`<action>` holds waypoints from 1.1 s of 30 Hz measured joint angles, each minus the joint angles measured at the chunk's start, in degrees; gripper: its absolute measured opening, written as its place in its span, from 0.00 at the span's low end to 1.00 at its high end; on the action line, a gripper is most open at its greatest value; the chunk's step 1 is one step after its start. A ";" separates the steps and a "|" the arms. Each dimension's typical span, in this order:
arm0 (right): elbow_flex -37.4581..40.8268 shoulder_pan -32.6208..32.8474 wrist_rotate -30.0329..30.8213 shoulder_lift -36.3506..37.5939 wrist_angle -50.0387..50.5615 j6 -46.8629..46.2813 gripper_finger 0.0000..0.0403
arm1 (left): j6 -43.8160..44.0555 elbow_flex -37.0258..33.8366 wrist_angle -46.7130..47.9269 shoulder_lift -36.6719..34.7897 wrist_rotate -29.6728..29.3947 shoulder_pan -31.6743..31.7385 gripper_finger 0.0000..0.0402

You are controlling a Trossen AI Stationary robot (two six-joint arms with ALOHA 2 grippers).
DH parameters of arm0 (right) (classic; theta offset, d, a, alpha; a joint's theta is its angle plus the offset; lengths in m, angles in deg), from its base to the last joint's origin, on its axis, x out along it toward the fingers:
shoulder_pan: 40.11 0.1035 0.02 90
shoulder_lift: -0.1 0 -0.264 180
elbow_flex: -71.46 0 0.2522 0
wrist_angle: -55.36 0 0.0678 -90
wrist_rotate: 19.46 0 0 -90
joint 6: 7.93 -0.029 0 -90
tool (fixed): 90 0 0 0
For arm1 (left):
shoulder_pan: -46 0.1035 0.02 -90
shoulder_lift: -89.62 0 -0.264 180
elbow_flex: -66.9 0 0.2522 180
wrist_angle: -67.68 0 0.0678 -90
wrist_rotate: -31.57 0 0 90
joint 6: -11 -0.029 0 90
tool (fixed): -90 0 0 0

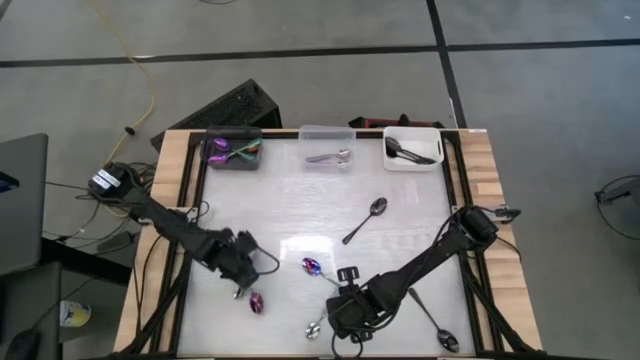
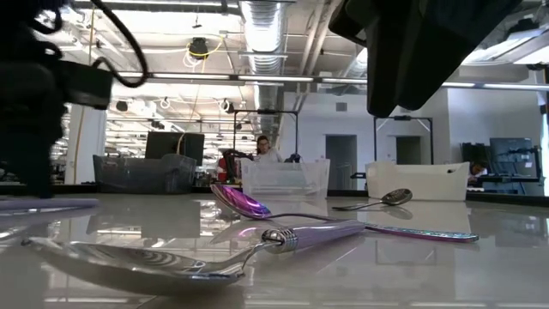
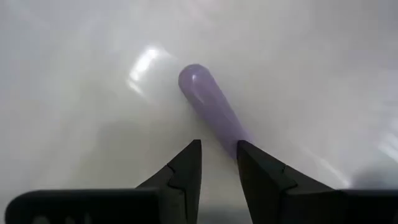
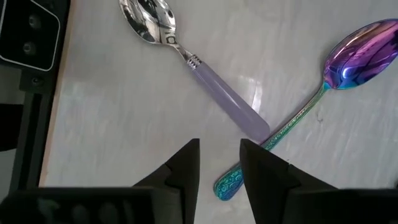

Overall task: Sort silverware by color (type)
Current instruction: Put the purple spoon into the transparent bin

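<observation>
Loose spoons lie flat on the white table. My left gripper [image 1: 243, 283] [image 3: 217, 158] is low at the front left, open by a narrow gap, at the lilac handle [image 3: 208, 102] of a spoon [image 1: 257, 301]. My right gripper [image 1: 340, 300] [image 4: 219, 162] hangs open above the table. Below it, the handle end of a silver spoon with a lilac handle [image 4: 211, 87] meets the teal handle of an iridescent spoon [image 4: 357, 53]. A dark spoon [image 1: 365, 220] lies mid-table. Another spoon [image 1: 440, 330] lies at the front right. My left gripper has one finger [image 3: 255, 165] over the lilac handle [image 3: 233, 134], partway along its length. The fingers point steeply down, and bare table shows between them. Whether that finger touches the handle I cannot tell. The spoon lies flat on the table.
Three small bins stand along the far edge. A dark grey one [image 1: 233, 150] holds purple and teal spoons, a clear one [image 1: 327, 148] silver spoons, a white one [image 1: 412, 148] dark spoons. A raised frame [image 1: 190, 215] borders the table, with bare surface mid-table.
</observation>
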 joint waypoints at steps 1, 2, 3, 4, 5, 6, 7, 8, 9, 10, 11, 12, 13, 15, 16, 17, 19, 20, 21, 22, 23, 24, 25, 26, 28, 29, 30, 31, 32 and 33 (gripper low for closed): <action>0.00 0.09 -0.01 0.00 -0.02 -0.01 0.34 | -1.27 0.46 1.10 -0.58 -1.82 0.85 0.22; 0.02 0.09 -0.01 0.00 0.00 -0.03 0.34 | -2.42 1.48 2.49 -1.28 -3.85 1.54 0.22; 0.01 0.09 -0.01 0.00 -0.03 -0.27 0.34 | -3.27 2.38 4.73 -2.11 -5.92 2.13 0.22; 0.02 0.09 -0.01 0.00 -0.02 -0.63 0.34 | -4.32 3.46 5.49 -2.82 -7.34 2.56 0.22; 0.01 0.09 -0.01 0.00 -0.04 -0.98 0.34 | -5.08 4.56 5.64 -3.30 -8.24 2.79 0.22; 0.02 0.09 -0.01 0.00 -0.01 -1.37 0.34 | -5.74 5.28 6.29 -3.92 -8.51 2.89 0.22; 0.02 0.10 -0.02 0.00 0.02 -1.72 0.34 | -6.40 5.89 6.32 -4.44 -8.14 2.98 0.22; 0.02 0.16 -0.03 0.00 0.04 -1.91 0.34 | -7.12 6.30 6.41 -4.90 -6.99 2.98 0.22; 0.02 0.30 -0.03 0.00 0.08 -1.93 0.34 | -7.31 6.38 6.65 -4.99 -4.92 2.85 0.22; 0.02 0.41 -0.03 0.00 0.06 -1.91 0.34 | -7.25 6.39 6.10 -4.89 -2.55 2.69 0.22; 0.02 0.48 -0.05 0.00 0.00 -1.88 0.34 | -6.52 6.44 5.50 -4.77 -0.25 2.19 0.22; 0.02 0.51 -0.10 0.00 0.04 -1.87 0.34 | -5.44 6.54 5.41 -4.49 1.42 1.63 0.22; 0.02 0.54 -0.10 0.00 0.04 -1.87 0.34 | -4.30 6.58 5.35 -4.05 2.55 0.86 0.22; 0.02 0.54 -0.10 -0.02 -0.03 -1.63 0.34 | -2.14 6.58 4.96 -2.76 3.67 -0.88 0.22; 0.02 0.51 -0.09 -0.02 -0.07 -1.43 0.34 | -0.96 6.58 4.80 -2.07 3.99 -1.70 0.22; 0.02 0.49 -0.05 -0.02 -0.22 -0.99 0.34 | -0.13 6.58 4.62 -1.48 4.18 -2.36 0.22; 0.02 0.45 -0.05 -0.02 -0.37 -0.24 0.34 | 1.12 6.58 3.77 -0.09 4.80 -3.66 0.22; 0.02 0.44 -0.03 -0.01 -0.40 0.04 0.34 | 1.60 6.58 3.29 0.60 5.35 -4.21 0.22; 0.02 0.42 -0.01 -0.01 -0.44 0.41 0.34 | 2.01 6.58 2.87 1.20 5.84 -4.70 0.22; 0.02 0.42 -0.03 -0.02 -0.45 0.49 0.34 | 2.37 6.58 2.19 1.77 6.43 -5.16 0.22; 0.02 0.44 -0.03 -0.02 -0.45 0.49 0.34 | 2.50 6.58 1.38 2.34 6.96 -5.61 0.22; 0.02 0.44 -0.03 -0.02 -0.46 0.49 0.34 | 2.53 6.58 0.67 2.81 7.11 -6.02 0.22; 0.02 0.44 -0.03 -0.02 -0.46 0.49 0.34 | 2.53 6.58 0.04 3.28 7.13 -6.34 0.22; 0.02 0.44 -0.05 -0.01 -0.46 0.51 0.34 | 2.55 6.58 -0.66 3.67 7.14 -6.61 0.23; 0.02 0.47 -0.05 0.00 -0.48 0.51 0.34 | 2.44 6.60 -1.38 4.23 7.12 -6.92 0.25; 0.02 0.47 -0.05 -0.02 -0.50 0.49 0.34 | 2.28 6.58 -1.36 4.33 7.12 -7.01 0.26; 0.02 0.44 -0.05 -0.02 -0.48 0.49 0.34 | 2.03 6.59 -1.53 4.39 7.02 -7.04 0.28; 0.02 0.46 -0.04 0.00 -0.52 0.47 0.34 | 1.99 6.60 -1.78 4.47 6.97 -7.03 0.29; 0.02 0.44 -0.05 -0.02 -0.54 0.47 0.34 | 1.95 6.62 -1.74 4.50 6.80 -7.05 0.31; 0.02 0.44 -0.05 0.00 -0.63 0.49 0.34 | 1.71 6.62 -1.51 4.48 6.72 -7.05 0.33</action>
